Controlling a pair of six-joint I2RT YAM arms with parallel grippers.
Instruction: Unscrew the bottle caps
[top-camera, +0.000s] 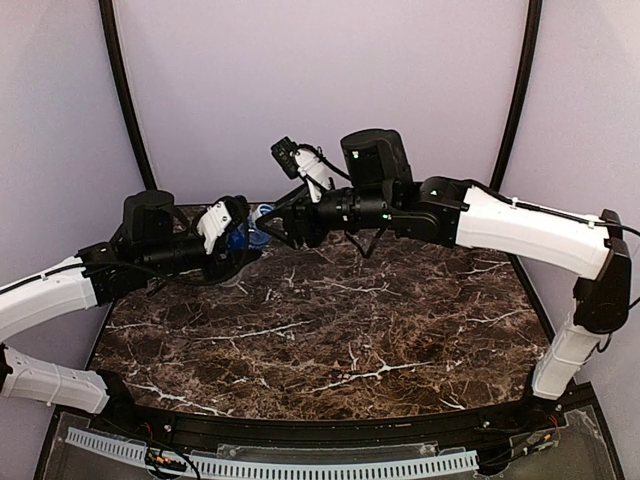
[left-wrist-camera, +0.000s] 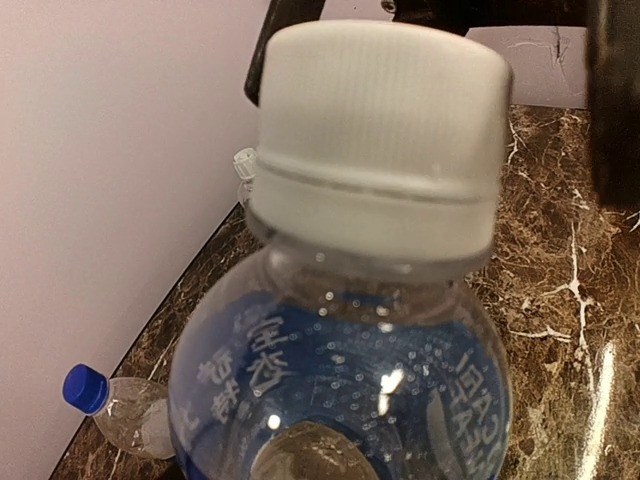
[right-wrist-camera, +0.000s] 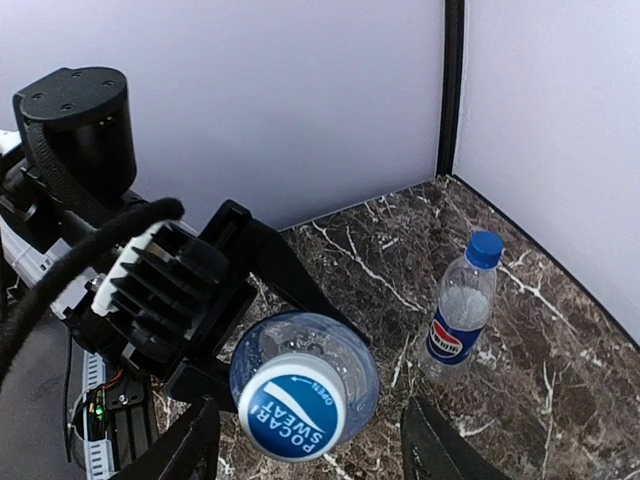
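Bottle caps (right-wrist-camera: 292, 403): none seen removed.

Top view: left pincer (top-camera: 236, 238) grips the blue-labelled bottle (top-camera: 248, 237) above the far left of the bench (top-camera: 330, 330). Right pincer (top-camera: 275, 228) sits at its cap end.

Left wrist view: white cap (left-wrist-camera: 380, 130) is seated fully on the neck.

Right wrist view: right pincer's fingers (right-wrist-camera: 440, 455) stand apart on either side of that cap, not touching it. Pepsi bottle (right-wrist-camera: 460, 310) stands upright well apart, with its blue cap (right-wrist-camera: 485, 248) on. No third bottle shows here.

Judgement: unscrewing not yet begun, and every cap is left to do.
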